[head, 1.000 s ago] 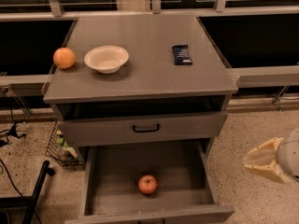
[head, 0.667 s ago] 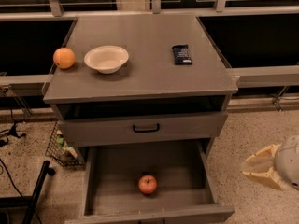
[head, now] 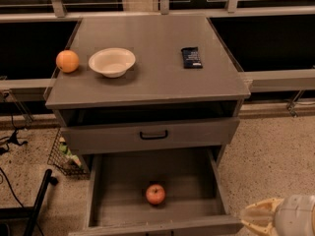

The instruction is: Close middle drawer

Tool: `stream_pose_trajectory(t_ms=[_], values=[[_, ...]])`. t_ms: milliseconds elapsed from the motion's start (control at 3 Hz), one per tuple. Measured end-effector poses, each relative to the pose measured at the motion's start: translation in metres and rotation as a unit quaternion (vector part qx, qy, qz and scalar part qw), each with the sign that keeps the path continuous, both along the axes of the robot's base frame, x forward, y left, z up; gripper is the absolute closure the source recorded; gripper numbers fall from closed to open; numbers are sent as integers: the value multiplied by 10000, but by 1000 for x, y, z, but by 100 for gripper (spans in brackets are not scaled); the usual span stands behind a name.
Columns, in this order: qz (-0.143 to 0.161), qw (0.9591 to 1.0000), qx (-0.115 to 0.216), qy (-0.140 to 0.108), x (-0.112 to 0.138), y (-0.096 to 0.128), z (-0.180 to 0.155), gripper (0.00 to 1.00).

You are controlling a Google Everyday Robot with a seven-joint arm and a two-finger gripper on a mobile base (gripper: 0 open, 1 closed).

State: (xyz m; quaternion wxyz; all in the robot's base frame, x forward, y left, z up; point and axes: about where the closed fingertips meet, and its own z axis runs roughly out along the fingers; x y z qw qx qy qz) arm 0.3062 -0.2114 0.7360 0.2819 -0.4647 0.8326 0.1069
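Observation:
The middle drawer (head: 118,181) of the gray cabinet (head: 147,77) is pulled far out, showing a long deep tray. Its low front (head: 197,226) runs along the bottom edge of the view. A red apple (head: 155,194) lies inside it. Above it, the drawer with the black loop handle (head: 153,134) sticks out only slightly. My gripper (head: 257,216), beige and white, is at the lower right, just beyond the open drawer's right front corner, its fingertips meeting it in view.
On the cabinet top are an orange (head: 67,61), a white bowl (head: 112,61) and a dark snack bar (head: 191,57). A wire basket (head: 64,156) stands on the floor left of the cabinet, and a black pole (head: 37,200) is at the lower left.
My gripper has moved down and a little left, closer to the open drawer's right front corner. The drawers and objects have not moved.

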Motion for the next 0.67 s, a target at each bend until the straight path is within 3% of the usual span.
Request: stream_pose_trajectory(t_ms=[333,667], values=[[-131,9993,342,-110,-22,20,-50,100],[-200,9988,438,-9,-41,51,-115,100]])
